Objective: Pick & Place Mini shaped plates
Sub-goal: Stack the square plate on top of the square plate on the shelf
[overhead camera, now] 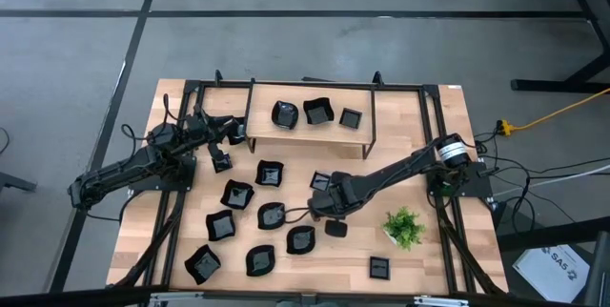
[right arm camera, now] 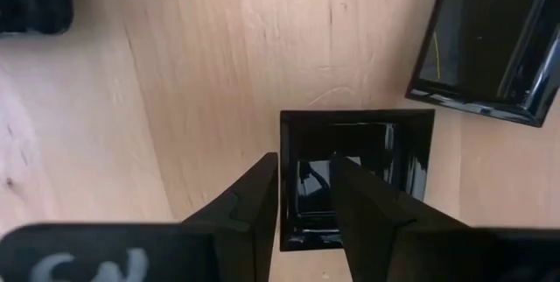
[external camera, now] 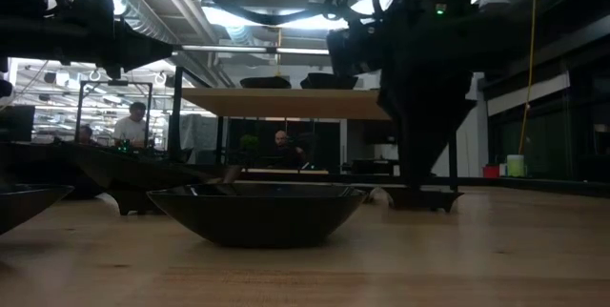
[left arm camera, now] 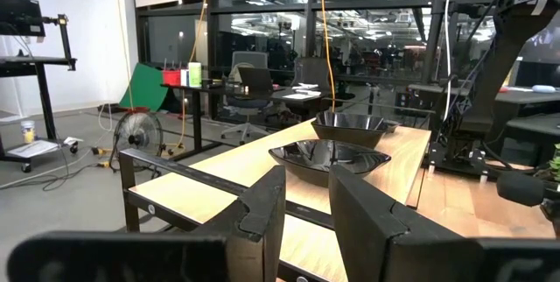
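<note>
- The right gripper (right arm camera: 304, 196) is seen part open, its fingers straddling one rim of a small square plate (right arm camera: 398, 155) (whether it is gripped cannot be told).
- The left gripper (left arm camera: 306, 207) is held part open and empty near the raised shelf (overhead camera: 305, 135).
- Glossy black mini plates (overhead camera: 271, 216) are scattered on the pale wooden table (overhead camera: 448, 250); three sit on the shelf.
- An office is seen behind.

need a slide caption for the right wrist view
Right gripper poised over a small square plate on the table.
</note>
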